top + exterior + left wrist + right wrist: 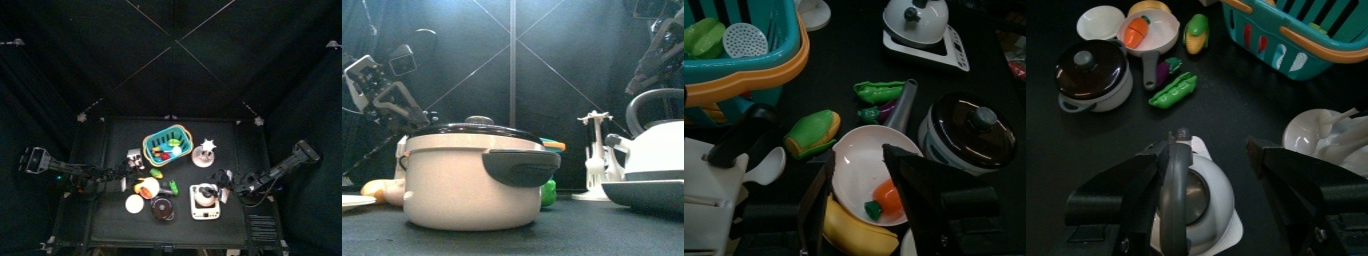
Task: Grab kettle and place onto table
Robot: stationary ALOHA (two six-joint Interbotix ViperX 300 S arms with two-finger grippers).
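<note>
The kettle [1197,198], small and rounded with a dark arched handle, sits on a white slab [205,211] at the table's front right. It also shows as the kettle [205,196], the kettle [657,148] and the kettle [918,17]. My right gripper [1212,150] hangs over it, open, with one jaw on each side of its body and handle. My left gripper [824,140] stands open at the front left, above a white pan [865,160] that holds a carrot, with a banana beside it.
A teal basket [166,147] of toy food stands at the back middle, with a white utensil stand with a spiky top beside it. A lidded pot [476,175] stands at the front centre. Green toy vegetables [875,92] lie between the pot and the basket.
</note>
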